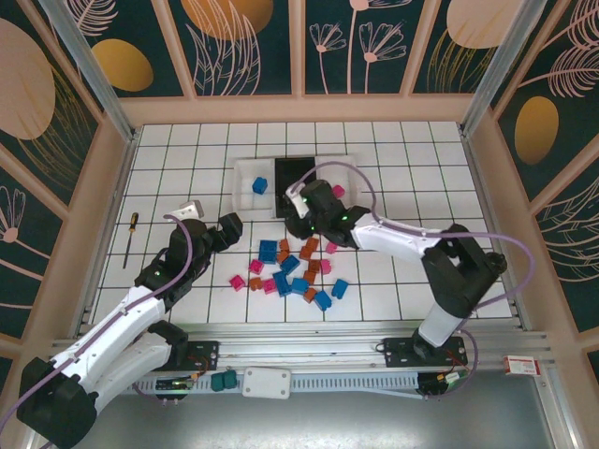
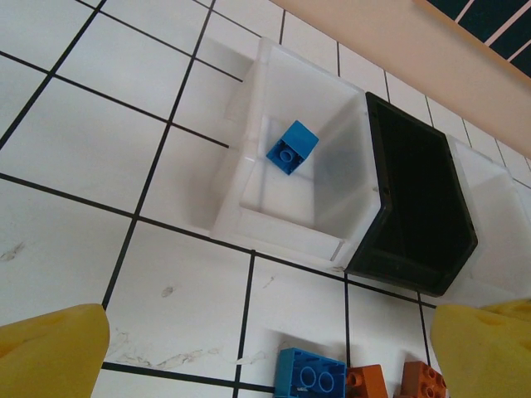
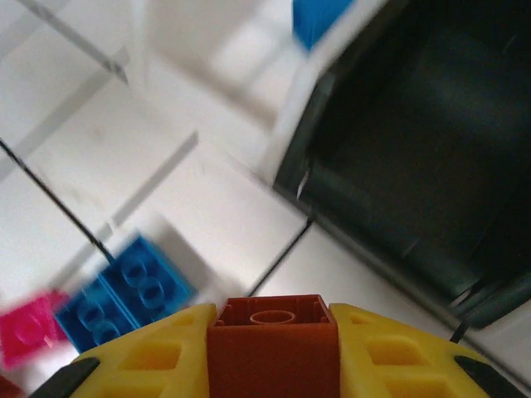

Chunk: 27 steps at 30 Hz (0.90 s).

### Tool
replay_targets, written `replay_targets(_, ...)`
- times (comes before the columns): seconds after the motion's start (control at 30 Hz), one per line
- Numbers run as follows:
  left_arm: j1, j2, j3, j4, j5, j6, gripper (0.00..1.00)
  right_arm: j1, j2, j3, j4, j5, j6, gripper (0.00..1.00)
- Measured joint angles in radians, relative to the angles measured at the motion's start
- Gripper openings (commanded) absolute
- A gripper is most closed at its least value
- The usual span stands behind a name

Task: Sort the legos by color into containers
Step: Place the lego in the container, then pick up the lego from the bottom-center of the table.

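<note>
Gripping an orange-brown brick (image 3: 274,327) between its yellow fingers (image 3: 149,356), the right gripper (image 1: 303,215) hangs at the near edge of the black tray (image 1: 292,173), and the coming move turns on that relation. From the wrist, the tray's dark hollow lies ahead and to the right of the brick, with its near corner just beyond the fingertips. From above, the tray's long axis runs away from the arms, so I judge a short push forward would carry the brick over the opening. The wrist picture is blurred, so I cannot say how high the brick rides above the tray's rim, though it looks lifted off the floor. A blue brick (image 1: 259,185) sits in the white tray (image 1: 243,173) on the left of the black tray, and a pink brick (image 1: 338,191) in the white tray (image 1: 354,166) on its right. That leaves the black tray as the likely home for orange-brown. The loose pile (image 1: 295,267) of blue, orange-brown and pink bricks lies on the near side of the black tray, between the two arms. The left gripper (image 1: 220,229) waits near and to the left of the black tray with its fingers (image 2: 50,352) spread wide and nothing between them. The right arm is plainly the nearer one.
</note>
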Motion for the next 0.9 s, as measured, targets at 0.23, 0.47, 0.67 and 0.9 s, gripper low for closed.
replay_targets(0.23, 0.0, 0.014, 0.0, 0.0, 0.001, -0.006, 0.99, -0.105, 0.111, 0.168, 0.074, 0.039, 0.064, 0.33)
replay_targets(0.47, 0.0, 0.035, 0.0, -0.014, 0.016, -0.007, 0.99, -0.133, 0.299, 0.304, 0.065, 0.084, 0.093, 0.62)
replay_targets(0.67, 0.0, 0.063, 0.0, -0.045, 0.04, -0.008, 0.99, -0.133, 0.289, 0.329, 0.061, 0.088, 0.101, 0.66)
replay_targets(0.9, 0.0, 0.097, 0.0, -0.046, 0.077, -0.008, 0.99, -0.112, 0.045, 0.082, 0.087, 0.089, 0.14, 0.66)
